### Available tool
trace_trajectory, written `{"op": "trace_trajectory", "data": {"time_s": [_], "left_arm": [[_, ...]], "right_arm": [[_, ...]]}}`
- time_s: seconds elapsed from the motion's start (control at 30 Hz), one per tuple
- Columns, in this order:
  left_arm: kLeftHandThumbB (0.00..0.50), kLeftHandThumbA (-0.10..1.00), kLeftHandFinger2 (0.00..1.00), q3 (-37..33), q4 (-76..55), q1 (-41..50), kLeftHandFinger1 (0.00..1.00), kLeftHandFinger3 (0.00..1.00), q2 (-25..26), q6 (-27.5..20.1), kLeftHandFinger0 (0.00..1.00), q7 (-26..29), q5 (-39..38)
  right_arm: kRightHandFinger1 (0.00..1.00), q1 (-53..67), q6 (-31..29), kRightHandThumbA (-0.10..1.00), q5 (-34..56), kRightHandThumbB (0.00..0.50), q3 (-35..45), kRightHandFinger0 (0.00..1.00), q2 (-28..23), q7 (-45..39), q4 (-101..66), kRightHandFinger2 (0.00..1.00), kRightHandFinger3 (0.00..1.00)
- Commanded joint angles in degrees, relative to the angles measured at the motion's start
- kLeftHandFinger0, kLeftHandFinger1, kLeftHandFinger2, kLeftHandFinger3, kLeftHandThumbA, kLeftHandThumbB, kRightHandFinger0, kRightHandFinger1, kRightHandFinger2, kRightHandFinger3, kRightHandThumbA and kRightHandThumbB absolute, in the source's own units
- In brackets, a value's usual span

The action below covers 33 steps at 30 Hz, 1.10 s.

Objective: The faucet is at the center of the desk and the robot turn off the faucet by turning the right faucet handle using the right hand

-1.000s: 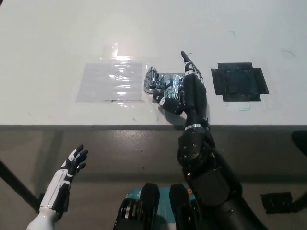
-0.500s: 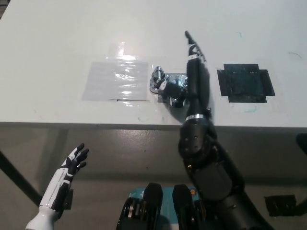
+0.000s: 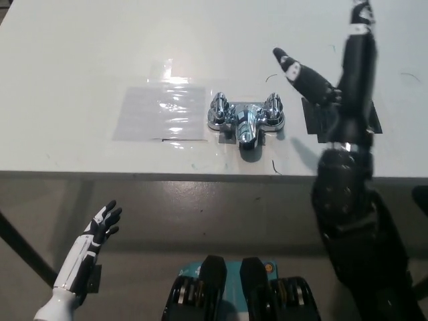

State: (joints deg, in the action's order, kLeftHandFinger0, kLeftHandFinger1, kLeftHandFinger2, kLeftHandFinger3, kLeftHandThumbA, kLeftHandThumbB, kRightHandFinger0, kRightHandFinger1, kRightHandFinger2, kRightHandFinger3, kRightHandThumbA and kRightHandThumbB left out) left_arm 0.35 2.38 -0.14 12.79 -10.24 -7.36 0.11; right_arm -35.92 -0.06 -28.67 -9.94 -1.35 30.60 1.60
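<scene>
We see no containers on the counter [image 3: 80, 60]; nothing is held inside anything.

The faucet [image 3: 245, 119] sits on the white counter near its front edge, on a small grey base. It is chrome, with a left handle [image 3: 219, 107], a right handle [image 3: 274, 107] and a spout [image 3: 246, 130] pointing toward the counter's front edge. Both handles stand upright as far as we can tell.

The black right robot hand [image 3: 338, 73] is raised above the counter, to the right of the faucet and beyond it. It is released: its fingers are spread and it holds nothing. One finger [image 3: 297, 72] reaches leftward and ends above and just to the right of the right handle, apart from it; the others run up toward the picture's top edge. We note no contact between this robot hand and any part of the faucet. The right forearm [image 3: 341, 200] crosses the counter's front edge below the hand.

Under the right robot hand lies a black taped patch [image 3: 314, 117], partly hidden by the arm. To the left of the faucet, well apart from the right robot hand, a clear plastic sheet [image 3: 160, 112] lies flat on the counter.

The white left robot hand [image 3: 100, 227] rests below the counter's front edge, far to the lower left of the faucet, fingers apart and holding nothing.
</scene>
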Motion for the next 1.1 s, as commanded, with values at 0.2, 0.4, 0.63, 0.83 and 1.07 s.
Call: {"op": "trace_trajectory", "data": {"time_s": [0.2,0.4,0.63,0.83,1.07], "left_arm": [[0.386,1.00,1.00,0.3,-1.3,-0.8,1.00,1.00,1.4,-1.2,1.00,-1.4,-1.2],[0.423,1.00,1.00,0.5,-1.3,-1.7,1.00,1.00,1.7,-0.6,1.00,-1.5,-1.4],[0.381,1.00,1.00,0.4,-1.0,-1.5,1.00,1.00,1.3,-2.0,1.00,-1.2,-1.0],[0.377,1.00,1.00,0.2,-1.0,-1.6,1.00,1.00,1.4,-1.9,1.00,-1.5,-1.2],[0.386,1.00,1.00,0.6,-1.7,-1.9,1.00,1.00,1.4,-1.2,1.00,-1.4,-1.7]], "right_arm": [[1.00,22.2,-14.3,1.00,5.8,0.250,-1.0,1.00,-9.3,-7.2,-36.0,1.00,1.00],[1.00,35.6,-20.5,1.00,6.8,0.244,-4.3,1.00,-11.4,-7.3,-35.7,1.00,1.00],[1.00,43.3,-21.7,1.00,15.7,0.325,-5.2,1.00,-12.8,-10.5,-25.5,1.00,1.00],[1.00,40.7,-22.0,1.00,24.3,0.242,-4.2,1.00,-13.2,-16.2,-11.4,1.00,1.00],[1.00,36.5,-21.6,1.00,30.2,0.294,-2.5,1.00,-10.5,-20.8,0.5,1.00,1.00]]}}
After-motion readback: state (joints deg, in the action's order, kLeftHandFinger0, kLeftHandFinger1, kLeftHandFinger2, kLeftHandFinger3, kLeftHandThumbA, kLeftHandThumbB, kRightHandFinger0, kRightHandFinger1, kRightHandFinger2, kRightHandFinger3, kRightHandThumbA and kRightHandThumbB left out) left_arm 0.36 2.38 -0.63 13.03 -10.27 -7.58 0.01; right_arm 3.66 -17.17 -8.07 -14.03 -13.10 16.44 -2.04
